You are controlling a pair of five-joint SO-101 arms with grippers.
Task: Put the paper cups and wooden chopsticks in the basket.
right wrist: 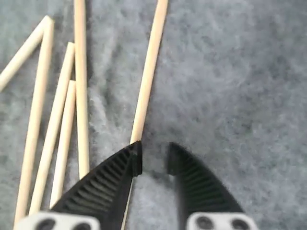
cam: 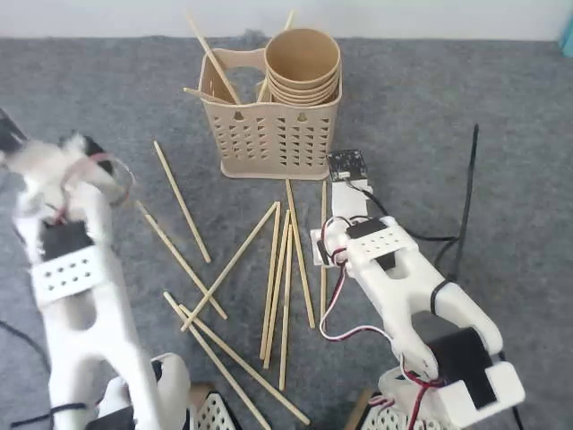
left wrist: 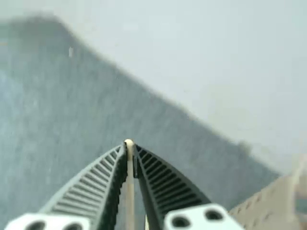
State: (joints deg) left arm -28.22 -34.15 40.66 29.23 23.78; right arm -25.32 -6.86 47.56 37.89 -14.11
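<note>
Currently: left jaws clamp held chopstick, presumably basket-bound; right jaws narrowly parted beside tabletop chopstick, poised to pinch.

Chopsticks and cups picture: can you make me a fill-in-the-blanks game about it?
1. The stacked paper cups sit inside the ____.
2. The left gripper is shut on one wooden ____.
3. The right gripper, over the grey carpet, is ____.

Missing words: basket, chopstick, open.
</note>
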